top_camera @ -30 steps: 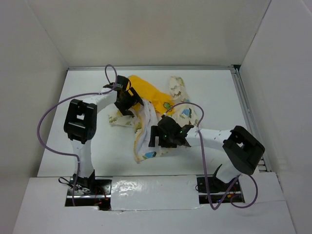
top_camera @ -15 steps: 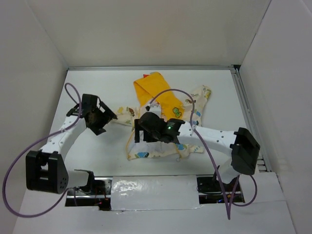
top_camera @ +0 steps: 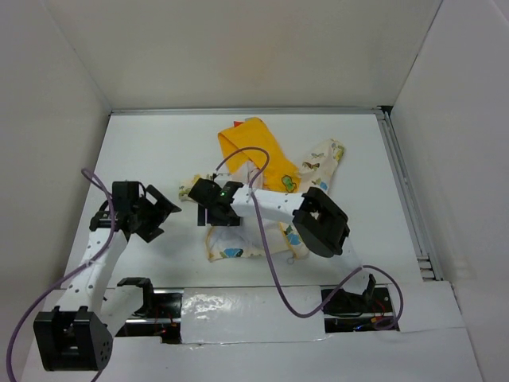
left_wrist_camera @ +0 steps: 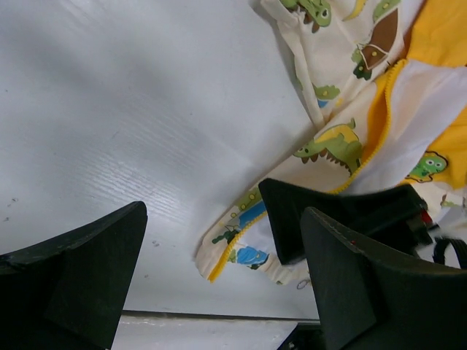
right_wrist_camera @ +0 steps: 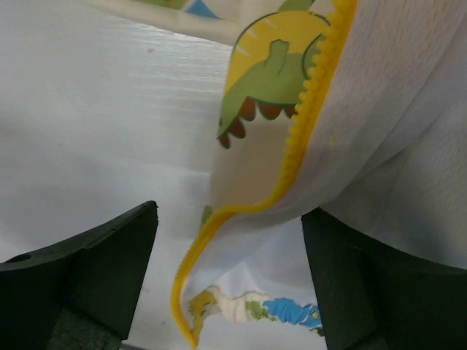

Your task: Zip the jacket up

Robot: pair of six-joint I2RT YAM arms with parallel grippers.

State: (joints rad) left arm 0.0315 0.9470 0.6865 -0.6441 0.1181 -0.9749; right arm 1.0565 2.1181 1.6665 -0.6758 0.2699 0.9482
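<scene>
White surface (top_camera: 159,143), white panels on three sides. The jacket (top_camera: 238,245) lies rumpled at the centre of the overhead frame, with its orange hood (top_camera: 248,143) toward the top and cream printed panels below and to the right. The front is not zipped. The right pincer (top_camera: 205,211) sits low over the jacket's left margin. Its wrist view shows jaws set wide, with a loose front edge and its yellow zipper teeth (right_wrist_camera: 314,95) hanging between them and nothing clamped. The left pincer (top_camera: 163,213), at the left of the frame, is just off the fabric, fully spread and empty. Bare surface lies under it and the hem corner (left_wrist_camera: 233,251) sits ahead at lower centre of its wrist view. A ring-shaped zipper pull can be made out at the lower hem. Risks, as judged: closing here may catch only the white lining beside the teeth, or two layers at once, since the edge is folded over. With the far side unanchored, any tug would likely drag the whole garment, not tension the zip. The purple cable (top_camera: 266,239) loops across the cloth and could snag it.
</scene>
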